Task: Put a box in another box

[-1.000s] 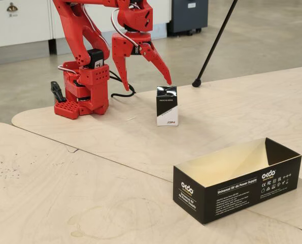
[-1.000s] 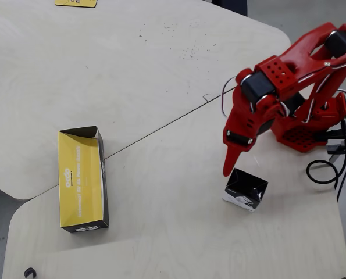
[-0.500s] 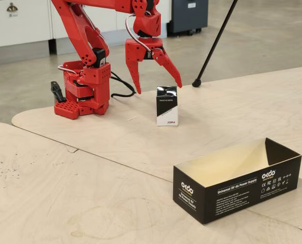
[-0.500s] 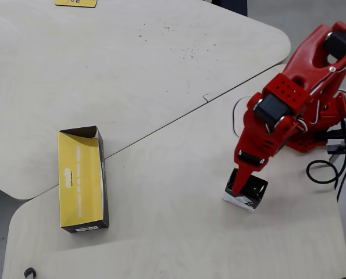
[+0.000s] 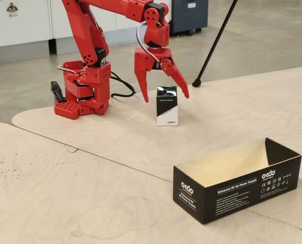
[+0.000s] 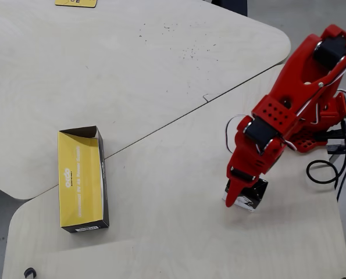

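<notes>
The small box (image 5: pixel 167 109), black on top and white below, stands upright on the wooden table near the arm's base. In the overhead view it (image 6: pixel 253 199) is mostly hidden under the arm. My red gripper (image 5: pixel 165 98) is open, with one finger on each side of the box's top; I cannot tell whether the fingers touch it. In the overhead view the gripper (image 6: pixel 241 195) points down over the box. The long black lidless box (image 5: pixel 237 179) with a cream inside lies empty near the front right, and at the left in the overhead view (image 6: pixel 81 180).
The arm's red base (image 5: pixel 85 91) and black cables (image 5: pixel 121 87) sit at the table's back edge. A thin black pole (image 5: pixel 216 43) slants to the table's back edge. A seam (image 6: pixel 178 113) joins two table boards. A yellow label (image 6: pixel 75 3) lies at the far edge.
</notes>
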Controlling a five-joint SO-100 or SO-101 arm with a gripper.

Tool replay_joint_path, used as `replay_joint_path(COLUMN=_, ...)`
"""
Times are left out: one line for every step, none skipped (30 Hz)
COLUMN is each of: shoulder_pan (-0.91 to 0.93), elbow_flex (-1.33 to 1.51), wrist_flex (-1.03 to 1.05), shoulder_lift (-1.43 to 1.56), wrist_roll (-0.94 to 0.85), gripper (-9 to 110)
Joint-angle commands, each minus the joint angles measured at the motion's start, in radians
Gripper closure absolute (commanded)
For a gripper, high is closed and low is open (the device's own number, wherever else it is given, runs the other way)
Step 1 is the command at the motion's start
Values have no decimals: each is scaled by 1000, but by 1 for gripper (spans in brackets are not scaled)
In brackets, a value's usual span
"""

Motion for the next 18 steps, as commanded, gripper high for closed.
replay_joint_path(shoulder_pan=-18, elbow_flex=-18, wrist_flex=-38, shoulder_lift=-15, wrist_roll=17, gripper=53)
replay_joint_path(shoulder_pan=-21, elbow_flex=-11, wrist_flex=-43, shoulder_lift=-18, wrist_roll=23, gripper=55)
replay_joint_path(shoulder_pan=-26, elbow_flex=-5, wrist_flex=-48, shoulder_lift=-20, wrist_roll=28, gripper=59)
replay_joint_path(shoulder_pan=-31, elbow_flex=-2, wrist_flex=-48, shoulder_lift=-20, wrist_roll=31, gripper=62)
replay_joint_path(shoulder_pan=-37, elbow_flex=-2, wrist_flex=-43, shoulder_lift=-20, wrist_roll=32, gripper=67)
replay_joint_path(shoulder_pan=-43, elbow_flex=0, wrist_flex=-38, shoulder_lift=-20, wrist_roll=34, gripper=70)
replay_joint_path(shoulder_pan=-48, elbow_flex=0, wrist_flex=-34, shoulder_lift=-18, wrist_roll=37, gripper=74)
replay_joint_path(shoulder_pan=-54, elbow_flex=-3, wrist_flex=-26, shoulder_lift=-17, wrist_roll=37, gripper=76)
replay_joint_path(shoulder_pan=-58, elbow_flex=-6, wrist_flex=-18, shoulder_lift=-14, wrist_roll=37, gripper=79)
replay_joint_path(shoulder_pan=-63, elbow_flex=-9, wrist_flex=-11, shoulder_lift=-8, wrist_roll=38, gripper=81)
replay_joint_path(shoulder_pan=-64, elbow_flex=-17, wrist_flex=-2, shoulder_lift=-5, wrist_roll=43, gripper=82)
replay_joint_path(shoulder_pan=-66, elbow_flex=-25, wrist_flex=8, shoulder_lift=-2, wrist_roll=46, gripper=84)
replay_joint_path(shoulder_pan=-66, elbow_flex=-35, wrist_flex=21, shoulder_lift=3, wrist_roll=51, gripper=85)
replay_joint_path(shoulder_pan=-66, elbow_flex=-46, wrist_flex=35, shoulder_lift=9, wrist_roll=54, gripper=86)
replay_joint_path(shoulder_pan=-61, elbow_flex=-58, wrist_flex=52, shoulder_lift=18, wrist_roll=55, gripper=87)
replay_joint_path(shoulder_pan=-54, elbow_flex=-71, wrist_flex=66, shoulder_lift=28, wrist_roll=55, gripper=87)
replay_joint_path(shoulder_pan=-41, elbow_flex=-86, wrist_flex=83, shoulder_lift=37, wrist_roll=52, gripper=88)
replay_joint_path(shoulder_pan=-23, elbow_flex=-103, wrist_flex=101, shoulder_lift=46, wrist_roll=43, gripper=88)
